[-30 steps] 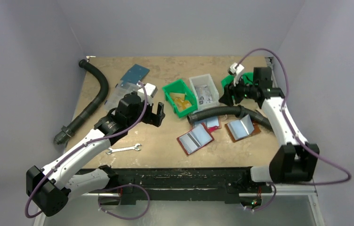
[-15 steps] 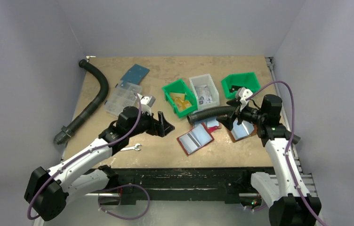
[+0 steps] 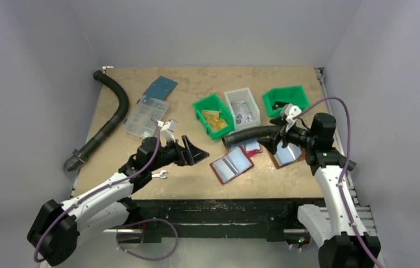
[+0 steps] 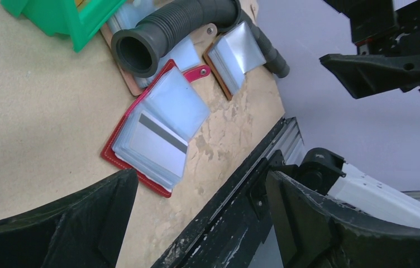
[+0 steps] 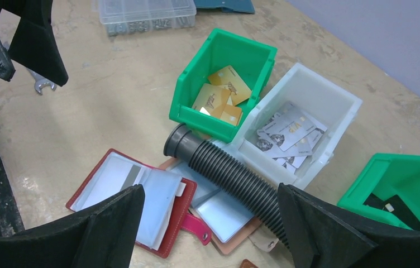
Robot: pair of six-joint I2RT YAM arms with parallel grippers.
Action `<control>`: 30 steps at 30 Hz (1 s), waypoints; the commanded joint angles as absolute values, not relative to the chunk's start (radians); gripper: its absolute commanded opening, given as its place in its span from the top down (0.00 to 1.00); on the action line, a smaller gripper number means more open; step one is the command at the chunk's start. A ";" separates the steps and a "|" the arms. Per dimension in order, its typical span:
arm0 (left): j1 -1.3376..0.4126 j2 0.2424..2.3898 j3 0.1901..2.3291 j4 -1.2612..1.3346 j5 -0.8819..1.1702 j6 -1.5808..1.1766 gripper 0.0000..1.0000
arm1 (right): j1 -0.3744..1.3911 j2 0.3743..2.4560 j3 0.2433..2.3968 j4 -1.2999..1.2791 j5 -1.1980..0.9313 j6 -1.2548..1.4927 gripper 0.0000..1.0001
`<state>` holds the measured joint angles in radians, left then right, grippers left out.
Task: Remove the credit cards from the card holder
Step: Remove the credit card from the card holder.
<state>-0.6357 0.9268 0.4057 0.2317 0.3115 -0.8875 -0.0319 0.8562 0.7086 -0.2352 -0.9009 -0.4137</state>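
Top external view, card holder (image 3: 231, 165) open flat nr tabletop (image 3: 196, 187) near edge, L gripper (image 3: 196, 149) wide, R gripper (image 3: 272, 144) wide

- Your card holder (image 4: 154, 128) is red outside, with shiny pale blue-grey pockets inside.
- One card (image 4: 153, 140) in it carries a dark grey stripe.
- You have gold cards (image 5: 222, 95) in a green bin (image 5: 199, 124).
- The ribbed hose (image 5: 230, 173) is dark grey.
- The surface (image 5: 113, 100) is mottled tan.
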 commanded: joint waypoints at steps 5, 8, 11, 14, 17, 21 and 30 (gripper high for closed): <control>-0.632 0.971 0.355 0.477 0.333 -0.947 0.08 | -0.043 0.899 0.700 -0.250 -0.991 -0.406 0.01; -0.633 0.981 0.366 0.473 0.312 -0.894 0.09 | -0.043 0.937 0.711 -0.273 -0.985 -0.443 0.01; -0.633 0.983 0.383 0.437 0.290 -0.850 0.09 | -0.042 0.966 0.718 -0.280 -0.969 -0.454 0.01; -0.634 0.984 0.385 0.420 0.277 -0.827 0.09 | -0.043 0.987 0.716 -0.280 -0.967 -0.462 0.01; -0.638 0.982 0.377 0.419 0.274 -0.825 0.09 | -0.043 0.995 0.718 -0.285 -0.967 -0.470 0.01; -0.647 0.980 0.355 0.452 0.270 -0.834 0.10 | -0.043 1.003 0.719 -0.289 -0.966 -0.472 0.01; -0.689 1.030 0.304 0.586 0.260 -0.870 0.10 | -0.043 1.016 0.723 -0.292 -0.950 -0.473 0.01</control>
